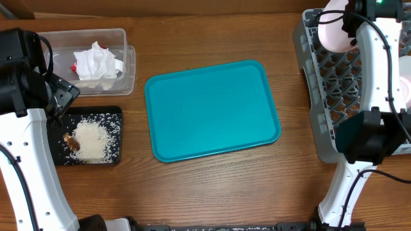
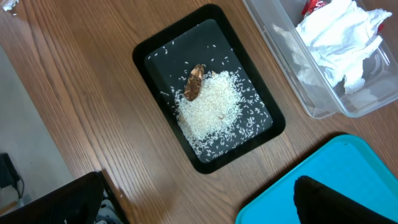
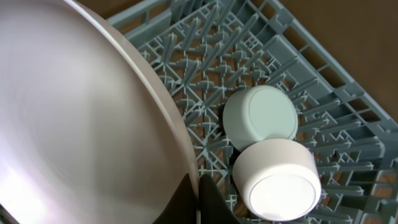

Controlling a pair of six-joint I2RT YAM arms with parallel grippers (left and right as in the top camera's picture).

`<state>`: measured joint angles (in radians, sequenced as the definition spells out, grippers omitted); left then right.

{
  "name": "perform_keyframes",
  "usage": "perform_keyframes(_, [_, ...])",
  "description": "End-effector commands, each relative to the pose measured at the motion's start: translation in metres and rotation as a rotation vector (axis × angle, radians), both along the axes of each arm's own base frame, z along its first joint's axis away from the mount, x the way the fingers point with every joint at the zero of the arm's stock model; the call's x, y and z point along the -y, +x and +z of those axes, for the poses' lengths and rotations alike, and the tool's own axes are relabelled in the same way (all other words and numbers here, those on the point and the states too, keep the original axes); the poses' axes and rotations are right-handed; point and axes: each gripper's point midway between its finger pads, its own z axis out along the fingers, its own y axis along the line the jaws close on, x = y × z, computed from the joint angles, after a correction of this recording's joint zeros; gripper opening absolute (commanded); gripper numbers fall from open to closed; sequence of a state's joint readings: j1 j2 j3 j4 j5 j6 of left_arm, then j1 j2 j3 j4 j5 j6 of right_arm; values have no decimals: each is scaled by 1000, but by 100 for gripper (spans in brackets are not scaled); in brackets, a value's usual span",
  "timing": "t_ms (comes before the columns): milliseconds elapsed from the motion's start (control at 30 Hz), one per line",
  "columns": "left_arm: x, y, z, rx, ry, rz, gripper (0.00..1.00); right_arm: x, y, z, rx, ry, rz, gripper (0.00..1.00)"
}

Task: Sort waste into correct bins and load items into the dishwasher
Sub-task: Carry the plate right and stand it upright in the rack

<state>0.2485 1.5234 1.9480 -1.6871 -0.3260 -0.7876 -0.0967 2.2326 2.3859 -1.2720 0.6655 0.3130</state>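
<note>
The left pincer (image 2: 199, 186) hangs with its jaws spread wide and empty above the black tray (image 1: 114, 114) at the near left of the table (image 1: 212, 192). In the tray, a heap of rice (image 1: 90, 142) lies with a brown scrap (image 1: 69, 141) touching its left edge. Just beyond it, the clear tub (image 1: 128, 64) holds crumpled tissues (image 1: 96, 64) and a red wrapper (image 1: 74, 66). The teal tray (image 1: 212, 109) lies in the middle. At the right, the right pincer (image 3: 205, 202) is clamped tight on the rim of a white plate (image 3: 81, 124) over the far end of the grey dish rack (image 1: 331, 83). In the rack, 2 upturned white vessels (image 3: 261, 118) stand touching each other.
</note>
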Motion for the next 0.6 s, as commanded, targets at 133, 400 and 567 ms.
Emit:
perform_keyframes(133, [-2,-1,0,1,6,26,100,-4,5,-4,7,14,11,4])
perform_keyframes(400, [-2,-1,0,1,6,26,100,-4,7,-17,-24,16,11,4])
perform_keyframes(567, [-2,-1,0,1,6,25,100,-4,9,-28,-45,16,12,4])
